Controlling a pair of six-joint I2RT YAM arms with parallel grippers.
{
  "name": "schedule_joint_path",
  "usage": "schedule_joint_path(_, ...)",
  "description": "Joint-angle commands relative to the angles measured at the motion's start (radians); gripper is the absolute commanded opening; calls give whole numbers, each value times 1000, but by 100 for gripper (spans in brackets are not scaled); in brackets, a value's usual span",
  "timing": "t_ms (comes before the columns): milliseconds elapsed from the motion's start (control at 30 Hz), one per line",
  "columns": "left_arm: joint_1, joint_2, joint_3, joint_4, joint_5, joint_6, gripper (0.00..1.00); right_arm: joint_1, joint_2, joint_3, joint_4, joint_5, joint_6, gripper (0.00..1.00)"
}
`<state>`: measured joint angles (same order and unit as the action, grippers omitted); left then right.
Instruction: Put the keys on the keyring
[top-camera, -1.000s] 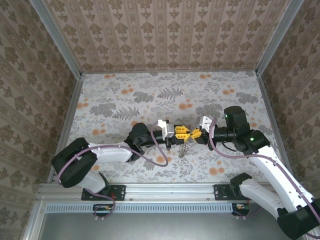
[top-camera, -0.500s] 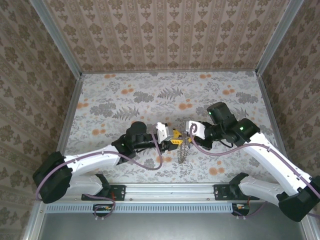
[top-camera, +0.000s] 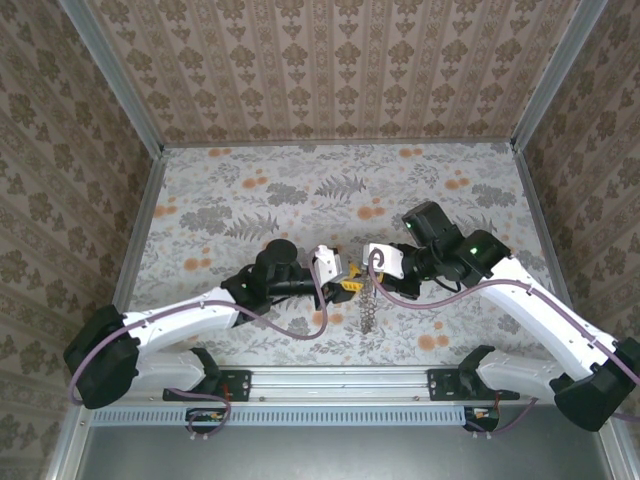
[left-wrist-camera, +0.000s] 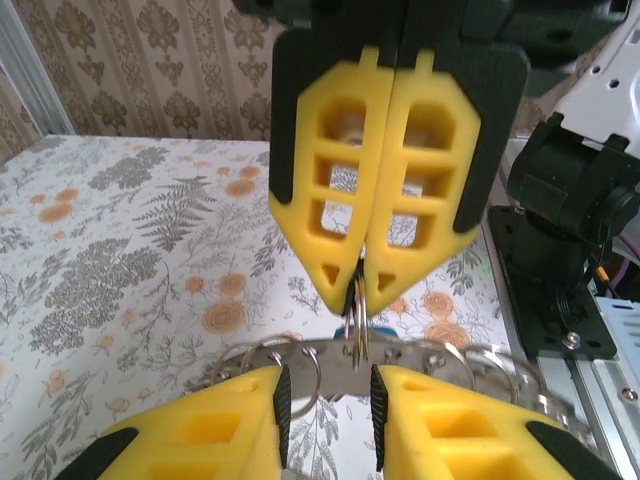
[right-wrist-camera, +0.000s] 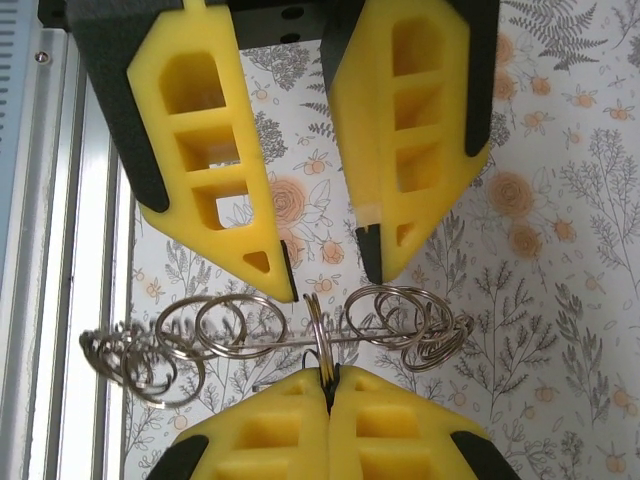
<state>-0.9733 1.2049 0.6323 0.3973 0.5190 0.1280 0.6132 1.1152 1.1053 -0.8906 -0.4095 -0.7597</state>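
**Kid:** What is the right gripper doing?

**Helper:** Your right gripper (right-wrist-camera: 325, 378) is squeezing tight on one ring of the keys (right-wrist-camera: 240, 325). Its two yellow fingers are pressing together, and the ring is sticking out between the tips.

**Kid:** And the left one?

**Helper:** Your left gripper (left-wrist-camera: 328, 388) is standing with its fingers apart. You are pointing it at the right gripper, tip to tip. Its fingers are sitting just beside the bunch, one on each side of the pinched ring. They are not squeezing it. I cannot tell if they are touching it.

**Kid:** Where are the keys?

**Helper:** You are holding them up over the table (top-camera: 250, 190), close to the middle and a bit toward the near edge. They are hanging right where your two grippers are meeting. From above, the bunch is running from the gripper tips toward the near edge. The rings are spreading out to both sides of the pinched ring.
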Motion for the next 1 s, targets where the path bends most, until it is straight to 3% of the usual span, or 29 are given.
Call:
schedule_joint_path(0, 6, 8, 29, 14, 13, 9, 29, 10, 4, 36, 8, 1, 18, 0)
schedule_joint_path(467, 7, 54, 65, 12, 35, -4, 19, 20, 23, 36, 25, 5, 30, 0)
schedule_joint_path(600, 7, 69, 86, -4, 36, 2, 5, 25, 29, 29, 21, 39, 24, 0)
schedule_joint_path(700, 5, 81, 95, 2, 39, -4, 5, 25, 28, 20, 22, 43, 22, 0)
schedule_joint_path(833, 5, 85, 95, 21, 39, -16, 17, 25, 21, 11, 28, 50, 22, 0)
schedule_joint_path(967, 3, 82, 95, 30, 52, -22, 18, 25, 21, 4, 27, 53, 22, 0)
